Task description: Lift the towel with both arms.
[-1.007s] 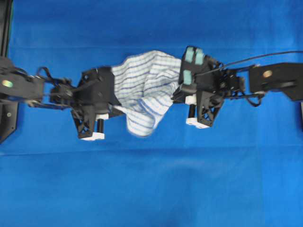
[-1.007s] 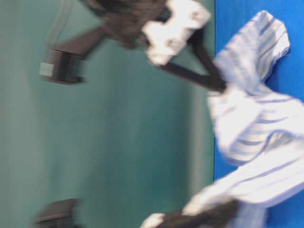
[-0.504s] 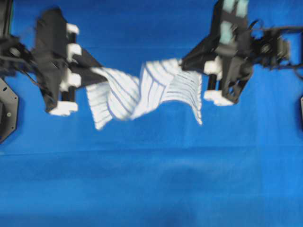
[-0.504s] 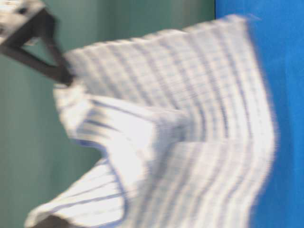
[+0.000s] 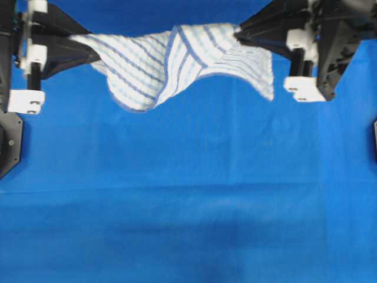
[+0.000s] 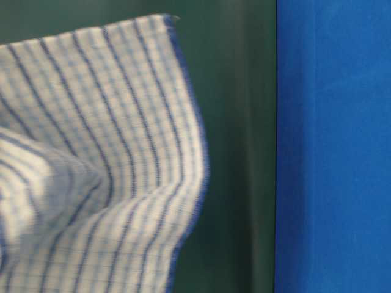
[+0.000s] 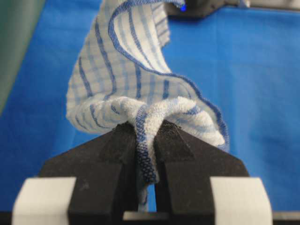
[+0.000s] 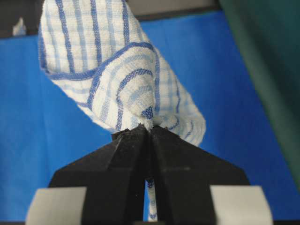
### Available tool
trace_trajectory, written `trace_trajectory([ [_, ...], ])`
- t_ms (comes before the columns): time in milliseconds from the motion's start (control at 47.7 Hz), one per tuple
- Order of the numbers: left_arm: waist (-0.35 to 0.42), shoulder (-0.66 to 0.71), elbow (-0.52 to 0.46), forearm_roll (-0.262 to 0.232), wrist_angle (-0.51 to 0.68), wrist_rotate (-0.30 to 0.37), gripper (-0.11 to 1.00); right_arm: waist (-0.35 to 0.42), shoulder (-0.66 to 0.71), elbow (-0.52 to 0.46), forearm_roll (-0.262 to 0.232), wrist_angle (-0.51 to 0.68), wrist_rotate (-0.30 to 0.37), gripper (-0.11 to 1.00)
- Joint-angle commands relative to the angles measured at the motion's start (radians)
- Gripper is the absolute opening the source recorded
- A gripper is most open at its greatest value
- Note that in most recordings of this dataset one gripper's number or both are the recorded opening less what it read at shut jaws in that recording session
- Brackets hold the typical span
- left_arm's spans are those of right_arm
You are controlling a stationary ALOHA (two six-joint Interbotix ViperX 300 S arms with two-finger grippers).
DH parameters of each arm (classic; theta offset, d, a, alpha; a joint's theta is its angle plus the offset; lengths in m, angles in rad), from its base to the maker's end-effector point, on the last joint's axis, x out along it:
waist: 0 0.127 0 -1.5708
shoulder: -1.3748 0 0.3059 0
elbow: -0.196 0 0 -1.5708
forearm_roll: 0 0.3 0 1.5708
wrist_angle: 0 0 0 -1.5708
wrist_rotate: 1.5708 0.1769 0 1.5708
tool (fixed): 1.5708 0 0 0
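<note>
1. The towel is hanging in the air between the 2 grippers, sagging and twisting in the middle, above the blue table cover.
2. The left gripper is pinching 1 end of the cloth at the top left of the overhead view; its black fingers are pressing together on a bunched fold, with a blue-stitched hem poking down between them.
3. The right gripper is pinching the opposite end at the top right of the overhead view; in the right wrist view its fingers are meeting tightly on a gathered corner, and a thin strip of cloth is showing below the tips.
4. White plastic blocks are sitting on the left arm's hand, and a similar white block is sitting on the right one.
5. In the table-level view the towel is filling the left part of the picture, its blue-edged hem standing against a dark green backdrop, clear of the blue surface.
6. The check pattern of blue and pale stripes is showing clearly in both wrist views.
</note>
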Motion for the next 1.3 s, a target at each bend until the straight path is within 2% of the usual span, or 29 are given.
trace_trajectory([
  [0, 0.003, -0.006, -0.046, 0.002, 0.006, 0.003, 0.01, 0.000, -0.028, -0.032, -0.003, 0.000, -0.006, 0.03],
  [587, 0.011, -0.006, -0.049, 0.002, -0.012, 0.018, 0.03, 0.005, -0.031, -0.029, -0.003, 0.002, -0.037, 0.04],
  [671, 0.011, -0.006, -0.049, 0.002, -0.017, 0.018, 0.16, 0.005, -0.031, -0.029, -0.003, 0.003, -0.040, 0.04],
  [734, 0.011, -0.006, -0.048, 0.002, -0.020, 0.018, 0.35, 0.005, -0.031, -0.029, -0.003, 0.003, -0.040, 0.08],
  [860, 0.011, -0.012, -0.046, 0.002, -0.020, 0.018, 0.72, 0.005, -0.031, -0.028, -0.011, 0.011, -0.040, 0.45],
  [944, 0.011, -0.020, -0.043, 0.002, -0.021, 0.017, 0.89, 0.005, -0.031, -0.028, -0.031, 0.020, -0.035, 0.64],
  [986, 0.011, -0.023, -0.040, 0.002, -0.021, 0.017, 0.93, 0.005, -0.031, -0.028, -0.034, 0.023, -0.032, 0.68],
  [1070, 0.009, -0.023, -0.031, 0.002, -0.021, 0.011, 0.92, 0.005, -0.031, -0.025, -0.035, 0.029, -0.031, 0.62],
  [1133, 0.003, -0.023, -0.015, 0.002, -0.021, 0.011, 0.92, 0.006, -0.031, -0.017, -0.035, 0.029, -0.028, 0.63],
  [1280, -0.020, -0.015, 0.052, 0.002, -0.025, 0.009, 0.92, 0.009, -0.029, 0.052, -0.032, 0.023, -0.018, 0.64],
])
